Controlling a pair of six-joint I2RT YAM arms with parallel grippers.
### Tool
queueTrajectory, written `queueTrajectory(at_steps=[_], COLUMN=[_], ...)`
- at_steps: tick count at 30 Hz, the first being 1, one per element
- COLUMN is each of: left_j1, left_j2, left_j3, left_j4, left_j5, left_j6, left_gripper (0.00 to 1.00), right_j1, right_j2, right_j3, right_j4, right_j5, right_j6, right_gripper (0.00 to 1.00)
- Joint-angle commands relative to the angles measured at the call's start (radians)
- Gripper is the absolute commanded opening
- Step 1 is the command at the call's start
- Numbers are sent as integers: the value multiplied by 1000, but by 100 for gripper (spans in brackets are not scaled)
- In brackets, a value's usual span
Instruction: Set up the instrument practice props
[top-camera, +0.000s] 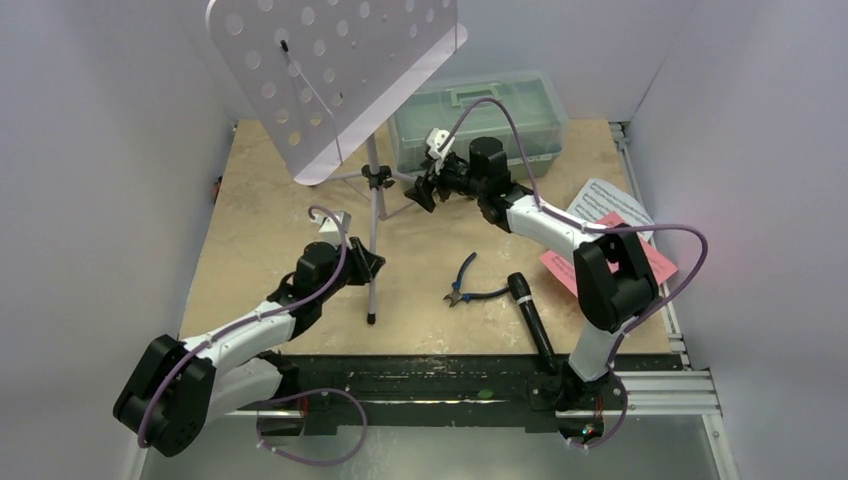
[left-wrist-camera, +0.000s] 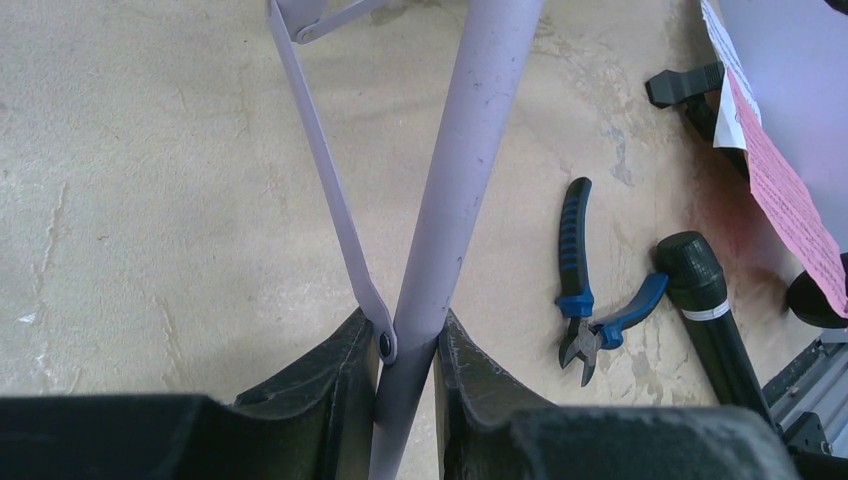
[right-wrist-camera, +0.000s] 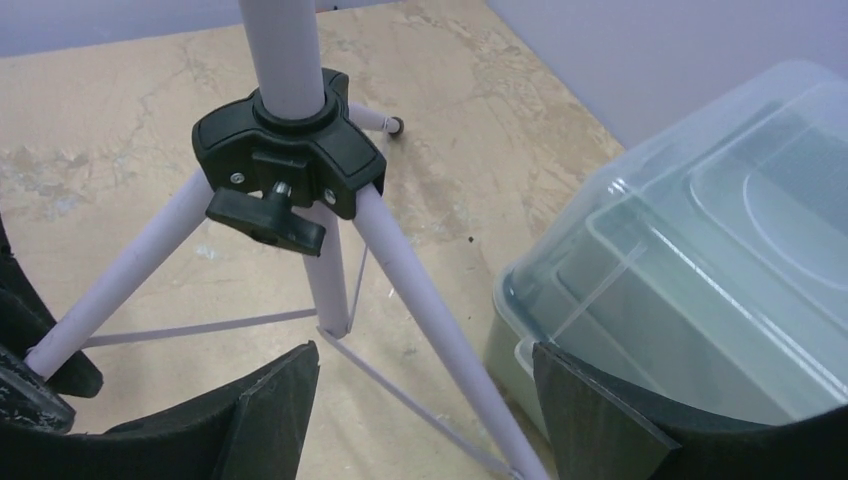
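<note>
Beige stone-patterned table (top-camera: 270, 200), enclosed by pale walls, seen from above with both arm bases at 6 o'clock. Pale lilac perforated music stand (top-camera: 330, 70) stands toward 11 o'clock of the table centre, its desk raised above the far left corner and its tripod legs spread below a black hub; one leg runs toward 6 o'clock. Left gripper (left-wrist-camera: 408, 365) is clenched on that leg, a finger pressed to each side just at the brace rivet. Right gripper (right-wrist-camera: 425, 400) hangs beside the hub from the 3 o'clock side, its fingers released and spread wide, one near a tripod leg, the other beside the translucent green toolbox (top-camera: 520, 115), which sits at 12 to 1 o'clock against the far edge. Blue-handled pliers (top-camera: 463, 285) lie near 5 o'clock of centre; black microphone (top-camera: 530, 318) lies just beside them, reaching the near edge. White sheet (top-camera: 598, 198) and pink sheet (top-camera: 557, 268) lie at 3 o'clock, partly hidden under the right arm.
</note>
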Motion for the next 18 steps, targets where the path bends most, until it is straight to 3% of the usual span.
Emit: queueTrajectory(at_steps=[1, 6, 9, 13, 15, 18], left_j1=[15, 15, 15, 15, 15, 15], left_j2=[-13, -16, -15, -15, -17, -24], left_j3=[-24, -28, -31, -38, -46, -50], left_j4=[-77, -84, -82, -75, -69, -78], left_j5=[-56, -58, -56, -52, -48, -49], left_j6=[23, 32, 33, 34, 34, 26], left_gripper=[0, 0, 0, 0, 0, 0], right_j1=[0, 1, 10, 54, 78, 111], right_j2=[51, 108, 120, 112, 121, 158], right_j3=[101, 122, 83, -10, -44, -46], right_j4=[-18, 39, 124, 232, 286, 297], right_j5=[-51, -79, -87, 0, 65, 220], right_j6=[-65, -88, -130, -244, -281, -322], right_gripper=[82, 78, 65, 56, 48, 24])
